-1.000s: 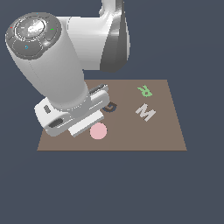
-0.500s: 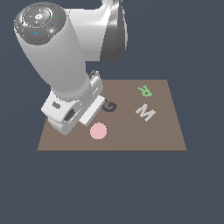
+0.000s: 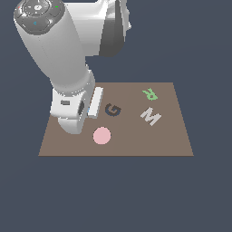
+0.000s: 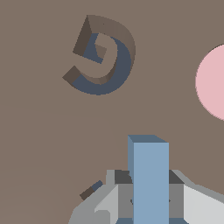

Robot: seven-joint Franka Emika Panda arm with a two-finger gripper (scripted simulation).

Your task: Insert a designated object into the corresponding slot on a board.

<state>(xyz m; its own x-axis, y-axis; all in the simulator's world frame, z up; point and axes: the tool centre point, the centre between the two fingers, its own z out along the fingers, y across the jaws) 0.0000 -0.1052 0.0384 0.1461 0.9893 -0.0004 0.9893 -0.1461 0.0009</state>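
Observation:
In the wrist view a light-blue block (image 4: 148,164), the designated object, stands upright between the grey fingers (image 4: 119,194). My gripper (image 4: 148,194) is shut on it, just above the brown board (image 4: 43,131). In the exterior view the hand (image 3: 72,108) hangs over the board (image 3: 172,136) near that view's left end and all but hides the block. The T-shaped slot is hidden. A small dark sliver (image 4: 92,190) shows beside one finger; I cannot tell what it is.
A dark G-shaped recess (image 3: 113,109) (image 4: 103,57) lies beside the hand. A pink disc (image 3: 102,135) (image 4: 214,83) rests near the board's front edge. A grey-white M (image 3: 151,116) and a green R (image 3: 149,94) lie toward the exterior view's right.
The arm has swung more upright and the hand has turned over the board's left end. The disc and the letters have not moved.

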